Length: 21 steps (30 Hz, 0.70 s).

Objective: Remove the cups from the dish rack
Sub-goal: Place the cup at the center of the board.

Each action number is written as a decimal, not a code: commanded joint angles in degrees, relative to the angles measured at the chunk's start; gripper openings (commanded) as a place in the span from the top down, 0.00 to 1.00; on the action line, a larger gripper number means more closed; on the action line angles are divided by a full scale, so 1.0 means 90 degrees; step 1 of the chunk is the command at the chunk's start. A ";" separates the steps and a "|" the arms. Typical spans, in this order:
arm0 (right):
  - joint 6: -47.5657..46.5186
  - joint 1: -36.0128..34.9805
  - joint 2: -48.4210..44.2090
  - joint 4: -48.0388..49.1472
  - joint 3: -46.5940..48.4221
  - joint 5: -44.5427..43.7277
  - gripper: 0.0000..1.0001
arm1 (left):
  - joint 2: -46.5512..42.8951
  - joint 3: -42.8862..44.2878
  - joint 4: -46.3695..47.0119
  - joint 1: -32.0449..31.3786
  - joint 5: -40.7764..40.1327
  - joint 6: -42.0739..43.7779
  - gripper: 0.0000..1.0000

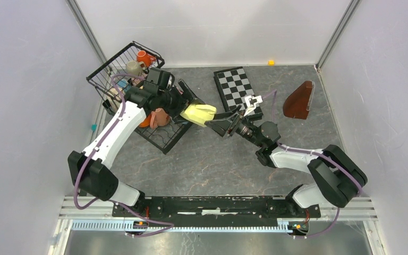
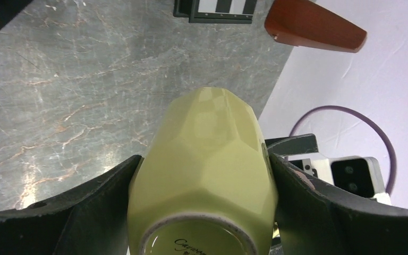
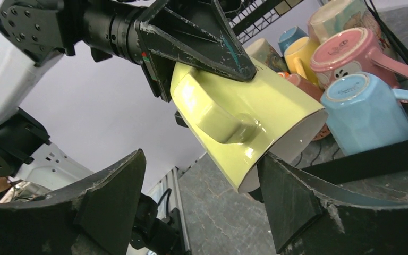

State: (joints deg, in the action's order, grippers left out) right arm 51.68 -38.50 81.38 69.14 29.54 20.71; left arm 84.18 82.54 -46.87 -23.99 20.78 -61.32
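Observation:
My left gripper [image 1: 195, 111] is shut on a pale yellow faceted cup [image 1: 202, 113] and holds it sideways above the table, just right of the black wire dish rack [image 1: 109, 62]. In the left wrist view the cup [image 2: 207, 170] fills the space between both fingers, base towards the camera. My right gripper [image 1: 219, 123] is open at the cup's mouth. In the right wrist view [image 3: 201, 159] one fingertip [image 3: 276, 180] sits at the rim of the cup [image 3: 255, 101]. Pink [image 3: 350, 53], light blue [image 3: 358, 109] and yellow [image 3: 297, 53] cups stand in the rack.
A black-and-white checkerboard [image 1: 237, 87] lies at the back centre. A brown wedge-shaped object [image 1: 299, 101] stands to its right, also in the left wrist view [image 2: 313, 26]. An orange cup [image 1: 145, 57] and a beige cup [image 1: 134, 67] sit in the rack's basket.

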 commanded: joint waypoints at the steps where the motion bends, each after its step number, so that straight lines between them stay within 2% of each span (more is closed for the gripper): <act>1: 0.0356 -0.0014 0.0182 0.1057 0.0242 0.0092 0.19 | -0.0489 -0.0054 0.0873 0.0017 0.0641 -0.0596 0.95; 15: 0.1143 -0.0029 0.0571 0.2052 0.0459 0.0151 0.45 | -0.0787 -0.0851 0.1920 -0.0095 0.1234 -0.1335 0.95; 19: 0.1276 -0.0027 0.0591 0.2181 0.0497 0.0172 0.58 | -0.0860 -0.1026 0.2166 -0.0179 0.1312 -0.1467 0.95; 21: 0.1273 -0.0026 0.0582 0.2149 0.0531 0.0199 0.71 | -0.0882 -0.1100 0.2266 -0.0197 0.1359 -0.1513 0.94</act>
State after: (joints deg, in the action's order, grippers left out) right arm 61.93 -38.44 87.07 81.17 30.79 20.91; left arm 78.74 73.30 -33.26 -24.84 29.34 -70.94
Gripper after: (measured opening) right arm 0.389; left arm 0.885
